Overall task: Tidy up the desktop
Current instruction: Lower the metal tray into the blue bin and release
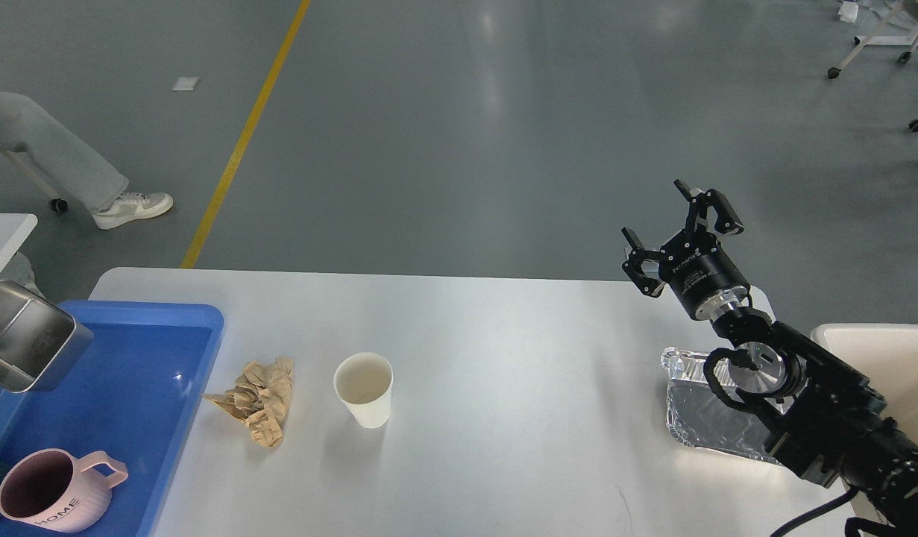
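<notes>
The desktop point(503, 335) is a wide pale grey-white tabletop. On it lie a crumpled brown paper point(257, 399) and an upright, empty white paper cup point(364, 388) left of centre. A crinkled foil tray point(697, 418) sits at the right, partly hidden by my right arm. My right gripper point(680, 233) is open and empty, raised above the desktop's far right edge. At the left edge a steel container point(26, 347) hangs tilted over the blue tray point(138, 388). Whatever holds it lies outside the view.
A pink mug point(48, 492) marked HOME stands in the blue tray's near corner. A cream bin point(887, 362) stands beside the desktop at the right. A small white table corner point(4, 235) and a person's leg point(48, 156) are at the far left.
</notes>
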Robot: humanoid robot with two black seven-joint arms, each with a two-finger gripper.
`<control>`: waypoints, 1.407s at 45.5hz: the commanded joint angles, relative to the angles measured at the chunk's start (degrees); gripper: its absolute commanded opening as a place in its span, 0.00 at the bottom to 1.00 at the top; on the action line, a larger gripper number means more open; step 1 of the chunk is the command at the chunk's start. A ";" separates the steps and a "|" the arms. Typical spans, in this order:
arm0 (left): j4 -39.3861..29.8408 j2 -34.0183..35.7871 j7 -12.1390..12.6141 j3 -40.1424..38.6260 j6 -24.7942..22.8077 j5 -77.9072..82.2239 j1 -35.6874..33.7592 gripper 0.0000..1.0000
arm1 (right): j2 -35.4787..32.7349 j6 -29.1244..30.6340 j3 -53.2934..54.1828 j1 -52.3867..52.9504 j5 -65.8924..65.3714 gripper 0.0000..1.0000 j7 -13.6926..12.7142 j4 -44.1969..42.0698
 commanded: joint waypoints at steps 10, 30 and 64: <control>2.87 -4.87 -1.46 -0.02 -1.75 0.00 0.27 0.08 | 0.08 0.09 -0.06 -0.25 0.00 1.00 0.00 0.09; 7.27 -9.44 -0.40 0.06 -0.96 -0.08 0.45 0.07 | -0.36 0.00 -0.06 -0.34 0.00 1.00 0.00 0.09; 10.79 -11.73 -2.16 -5.11 -3.07 -1.75 -0.34 0.43 | -0.71 0.00 0.02 0.63 0.00 1.00 -0.09 0.09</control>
